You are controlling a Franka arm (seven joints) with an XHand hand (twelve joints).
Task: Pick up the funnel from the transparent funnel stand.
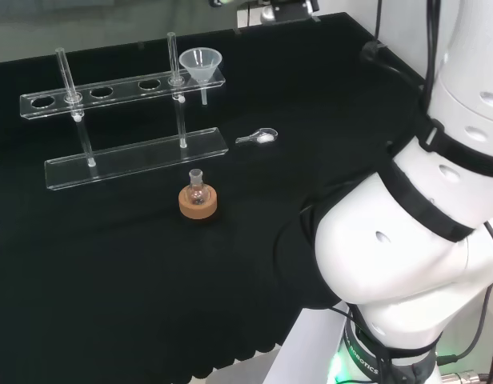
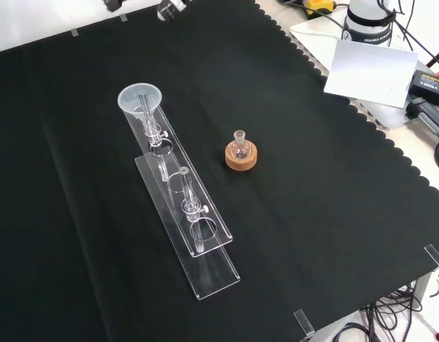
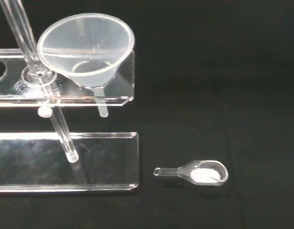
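A clear plastic funnel (image 1: pixel 201 64) sits upright in the end hole of the transparent stand's upper shelf (image 1: pixel 110 90), at the shelf's right end in the head view. Its stem hangs down through the hole. In the front view the funnel (image 2: pixel 140 100) is at the far end of the stand (image 2: pixel 205 263). The wrist view looks down on the funnel (image 3: pixel 87 47) and the stand's base plate (image 3: pixel 89 162) from a distance. A small part of the hand (image 2: pixel 169 8) shows at the front view's top edge, well above and apart from the funnel.
A small round flask (image 1: pixel 198 200) stands on a cork ring (image 2: pixel 241 158) in front of the stand. A glass spoon with white powder (image 3: pixel 197 171) lies on the cloth near the funnel end (image 1: pixel 258 138). The arm's white links (image 1: pixel 422 224) occupy the head view's right.
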